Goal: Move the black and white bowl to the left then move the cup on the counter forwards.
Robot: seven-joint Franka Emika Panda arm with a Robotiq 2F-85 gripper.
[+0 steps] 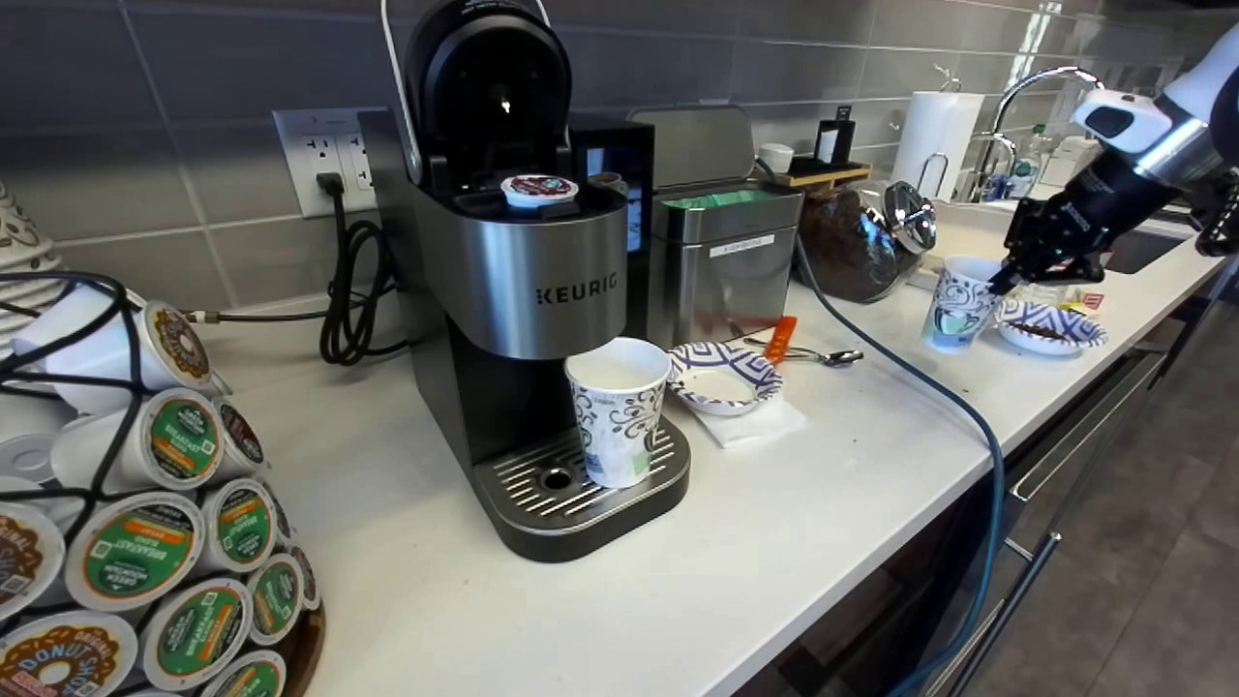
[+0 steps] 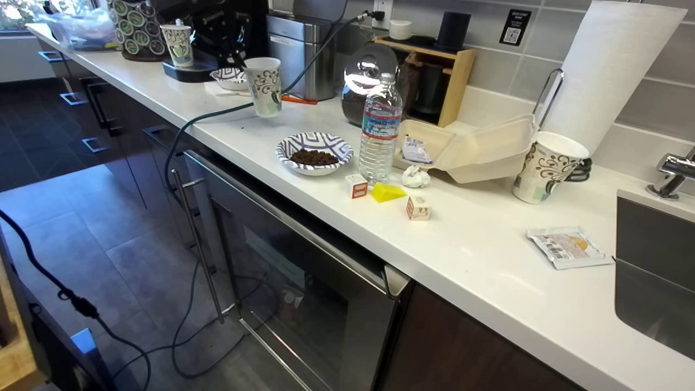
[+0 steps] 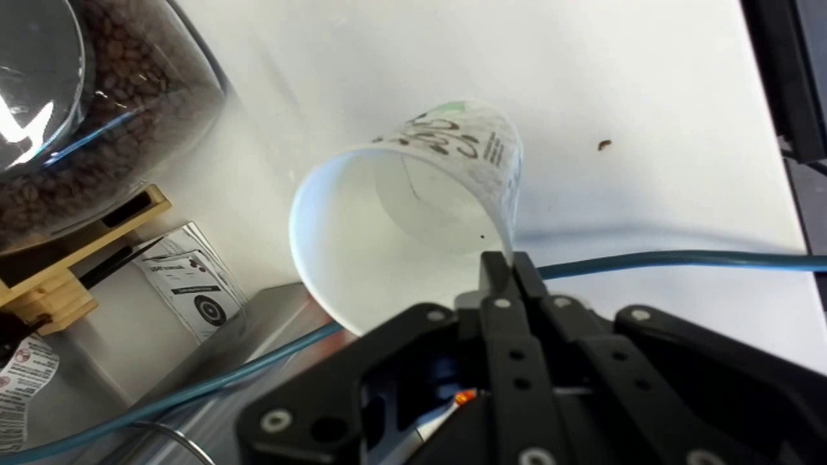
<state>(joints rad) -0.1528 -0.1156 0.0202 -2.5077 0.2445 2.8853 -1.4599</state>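
Gripper [image 3: 513,256]: clenched on the rim of the cup [image 3: 413,206], which I could buckle by over-squeezing.
Counter [image 1: 832,474]: beneath; contact uncertain.
Cable [image 3: 672,259]: near, may snag my forward push.
Near bowl [image 2: 312,170]: holds beans [image 2: 314,157], spillable if bumped.
Far bowl [image 1: 736,363]: by the coffee maker [image 1: 528,281].

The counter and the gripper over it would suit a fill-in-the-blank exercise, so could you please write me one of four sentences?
In the wrist view, the gripper pinches the cup by its ____.
The coffee maker carries the brand name ____.
In the wrist view, the jar is filled with brown coffee ____.
In an exterior view, the wedge between two small boxes is ____ in colour.

Missing words: rim; KEURIG; beans; yellow.
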